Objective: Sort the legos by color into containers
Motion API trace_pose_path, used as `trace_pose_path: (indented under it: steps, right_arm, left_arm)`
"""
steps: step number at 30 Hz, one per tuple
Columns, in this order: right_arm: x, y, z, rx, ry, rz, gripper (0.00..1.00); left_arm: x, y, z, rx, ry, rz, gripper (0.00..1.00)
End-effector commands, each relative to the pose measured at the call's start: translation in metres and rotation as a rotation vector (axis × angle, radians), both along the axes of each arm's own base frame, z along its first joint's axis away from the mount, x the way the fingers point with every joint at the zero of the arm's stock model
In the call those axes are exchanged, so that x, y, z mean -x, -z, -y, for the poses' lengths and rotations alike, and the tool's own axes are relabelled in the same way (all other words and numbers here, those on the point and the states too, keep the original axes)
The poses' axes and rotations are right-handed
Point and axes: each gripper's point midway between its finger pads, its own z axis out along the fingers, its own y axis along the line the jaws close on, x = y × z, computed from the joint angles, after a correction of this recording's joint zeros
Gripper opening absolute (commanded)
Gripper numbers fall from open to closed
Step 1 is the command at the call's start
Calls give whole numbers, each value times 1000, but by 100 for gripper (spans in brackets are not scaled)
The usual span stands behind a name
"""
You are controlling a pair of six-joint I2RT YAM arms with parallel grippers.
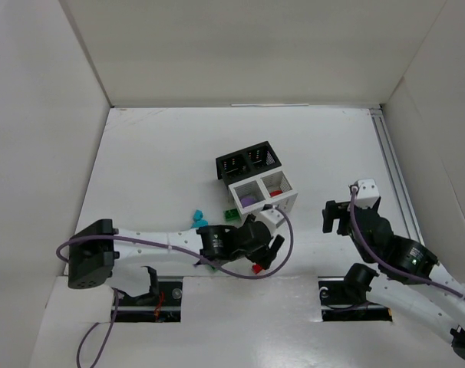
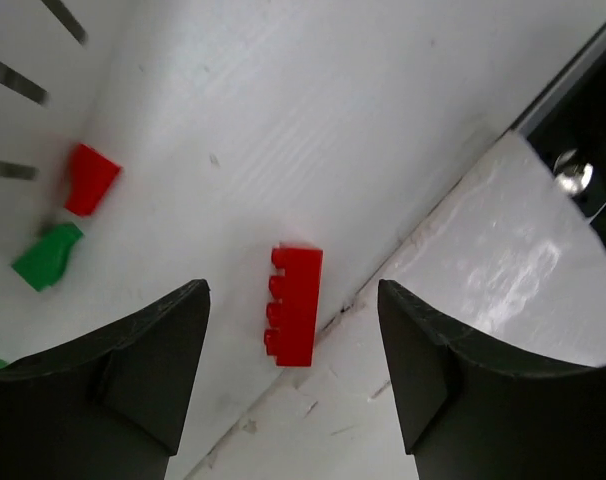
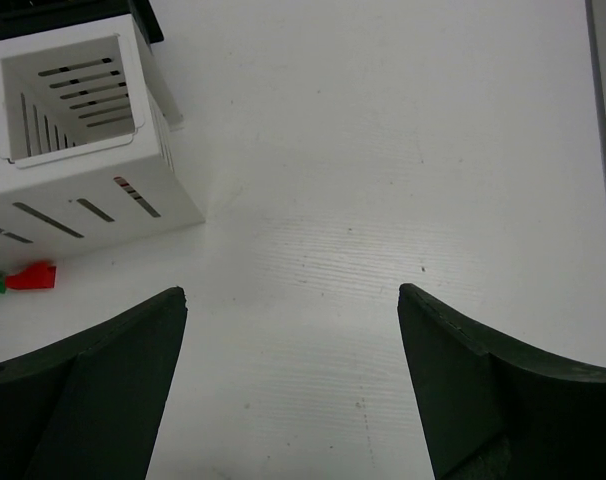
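The white desk (image 1: 163,161) carries a white bin (image 1: 288,202), and a black bin (image 1: 246,159) touches its far side. Just left of the white bin lies a green brick (image 1: 229,214), with teal bricks (image 1: 198,218) farther left. On the white bin's near side, a red four-stud brick (image 2: 294,305) lies on its side beside the desk's seam.

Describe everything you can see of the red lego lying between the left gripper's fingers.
The red lego is a small elongated brick of bright red plastic. Four studs show in profile along one long side, so it seems to lie on its side. It rests on the white table, close to the edge of a white board. It sits between the spread fingers of the left gripper, which do not touch it. Nothing else touches it.
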Motion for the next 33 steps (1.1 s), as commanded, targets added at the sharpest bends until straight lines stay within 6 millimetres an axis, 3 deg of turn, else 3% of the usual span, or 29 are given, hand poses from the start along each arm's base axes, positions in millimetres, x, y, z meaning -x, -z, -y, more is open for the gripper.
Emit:
trace_pose_path:
  steps: [1, 4, 9, 12, 21, 23, 25, 26, 29, 33]
  right_arm:
    - [-1, -8, 2, -14, 19, 9, 91]
    - [-1, -5, -3, -13, 1, -6, 91]
    - [-1, -4, -4, -4, 1, -13, 91]
    - [0, -4, -2, -4, 1, -13, 91]
    - [2, -7, 3, -8, 9, -4, 91]
    - [4, -11, 5, -16, 9, 2, 91]
    - [4, -13, 9, -18, 26, 16, 91]
    - [4, -14, 10, -25, 26, 22, 91]
    - [5, -14, 16, -27, 59, 26, 91]
    - [6, -21, 26, -32, 94, 54, 91]
  left_arm:
    - [21, 12, 11, 25, 71, -61, 65]
    - [13, 38, 7, -50, 24, -52, 65]
    - [13, 57, 15, -79, 31, -66, 62]
    - [17, 73, 13, -116, 36, -95, 52]
    - [22, 80, 11, -129, 44, -121, 11]
    - [14, 66, 14, -119, 9, -93, 4]
    - [4, 46, 16, -101, -28, -49, 4]
    - [-4, 25, 25, -65, -54, -15, 4]
    - [-35, -18, 21, -44, -184, 116, 4]
    - [-104, -104, 25, 73, -329, 237, 6]
